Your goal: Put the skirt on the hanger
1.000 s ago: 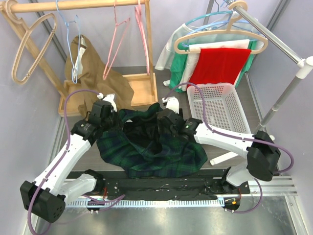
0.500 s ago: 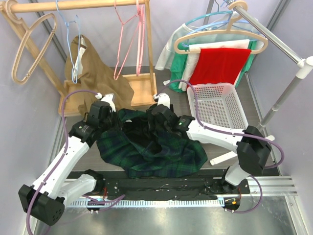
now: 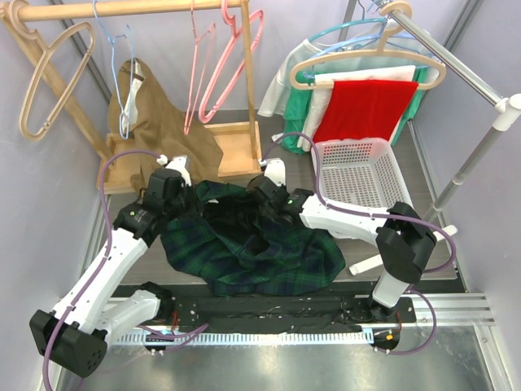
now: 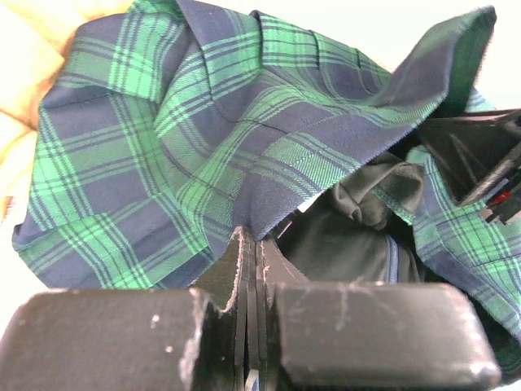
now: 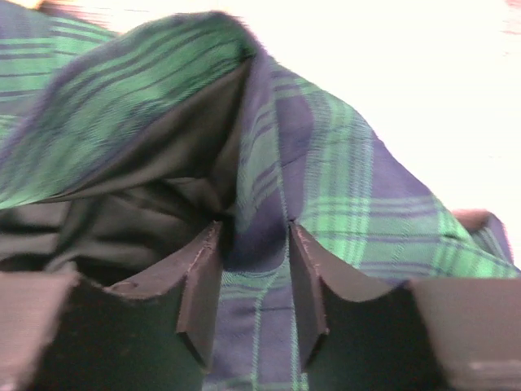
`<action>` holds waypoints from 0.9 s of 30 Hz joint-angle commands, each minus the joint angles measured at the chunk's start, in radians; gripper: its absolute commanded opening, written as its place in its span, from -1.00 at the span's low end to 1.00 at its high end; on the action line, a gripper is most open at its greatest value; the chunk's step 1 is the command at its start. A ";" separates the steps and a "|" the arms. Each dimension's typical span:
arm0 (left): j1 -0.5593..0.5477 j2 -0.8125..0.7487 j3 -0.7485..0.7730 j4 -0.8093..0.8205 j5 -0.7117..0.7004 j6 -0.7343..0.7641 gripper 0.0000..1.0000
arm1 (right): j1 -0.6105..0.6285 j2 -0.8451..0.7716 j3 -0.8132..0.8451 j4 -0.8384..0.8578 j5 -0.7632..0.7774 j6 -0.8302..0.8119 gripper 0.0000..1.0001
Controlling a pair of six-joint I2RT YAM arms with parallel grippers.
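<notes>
one plaid skirt point(image 3: 252, 248), heaped on the table, not yet on any hanger. left gripper point(image 4: 251, 269) clamped on its edge; right gripper point(image 5: 252, 281) jaws apart, straddling a fold. hanging remains undone.

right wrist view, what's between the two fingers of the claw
A fold of the plaid skirt lies between the right claw's fingers, the jaws not fully shut on it. Right wrist view shows it.

Dark table point(image 3: 423, 183) carries skirt point(image 3: 244, 261), basket point(image 3: 366, 183).
</notes>
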 commanded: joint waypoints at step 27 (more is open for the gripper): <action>0.006 0.069 0.559 -0.242 -0.322 0.158 -1.00 | -0.241 -0.377 0.424 -0.258 -0.123 -0.257 -0.99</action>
